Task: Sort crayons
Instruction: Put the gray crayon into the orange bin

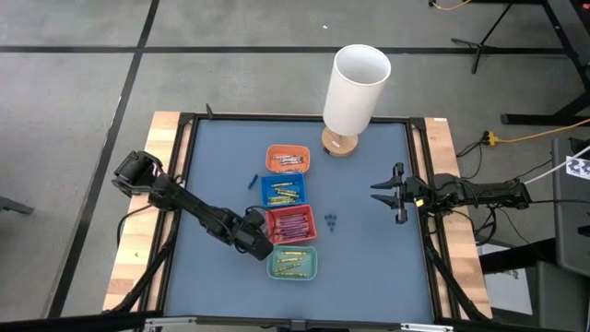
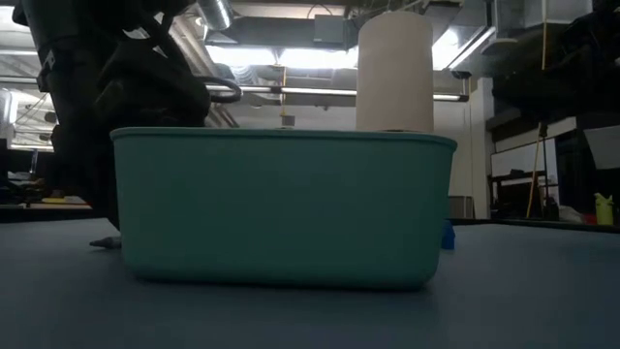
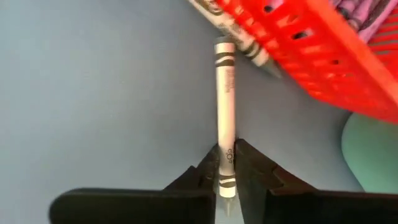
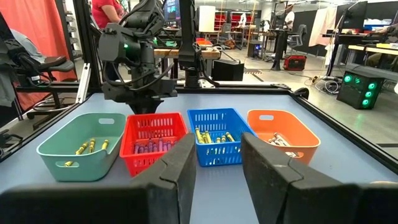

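I have the left gripper (image 3: 226,177) low on the blue bench (image 3: 93,93), its fingers (image 3: 199,177) closing around the near end of a thin white paper-wrapped crayon (image 3: 224,106) lying just beside the red slotted plastic tray (image 3: 298,50). It looks light, stiff and snappable, so I'd pinch gently. The right gripper (image 4: 214,177) waits, fingers spread.
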